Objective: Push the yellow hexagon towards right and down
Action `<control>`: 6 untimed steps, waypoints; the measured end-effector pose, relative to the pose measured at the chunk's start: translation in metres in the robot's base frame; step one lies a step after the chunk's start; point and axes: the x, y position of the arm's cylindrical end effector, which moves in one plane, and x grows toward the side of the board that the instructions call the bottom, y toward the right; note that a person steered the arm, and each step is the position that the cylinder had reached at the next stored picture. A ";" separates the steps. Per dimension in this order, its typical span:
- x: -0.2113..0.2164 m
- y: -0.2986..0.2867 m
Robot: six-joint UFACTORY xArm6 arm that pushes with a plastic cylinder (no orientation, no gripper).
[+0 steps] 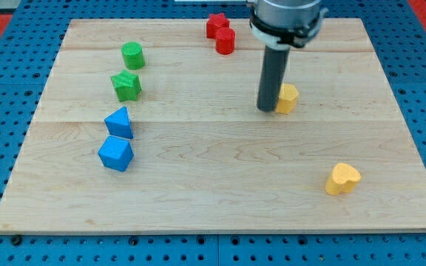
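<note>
The yellow hexagon (288, 97) lies right of the board's centre, in the upper half. My tip (266, 110) rests on the board right against the hexagon's left side, and the rod hides part of that side. A yellow heart-shaped block (342, 179) lies at the lower right of the board, well below and to the right of the hexagon.
A red star (216, 24) and a red cylinder (225, 41) sit near the top edge. A green cylinder (132, 55) and a green star (126, 86) lie at the upper left. A blue triangular block (119, 123) and a blue block (116, 154) lie below them. The wooden board (213, 199) rests on a blue surface.
</note>
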 end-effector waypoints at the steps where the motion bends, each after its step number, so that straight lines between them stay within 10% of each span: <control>1: -0.027 0.020; 3: 0.036 0.049; 4: -0.012 0.015; 6: 0.072 0.010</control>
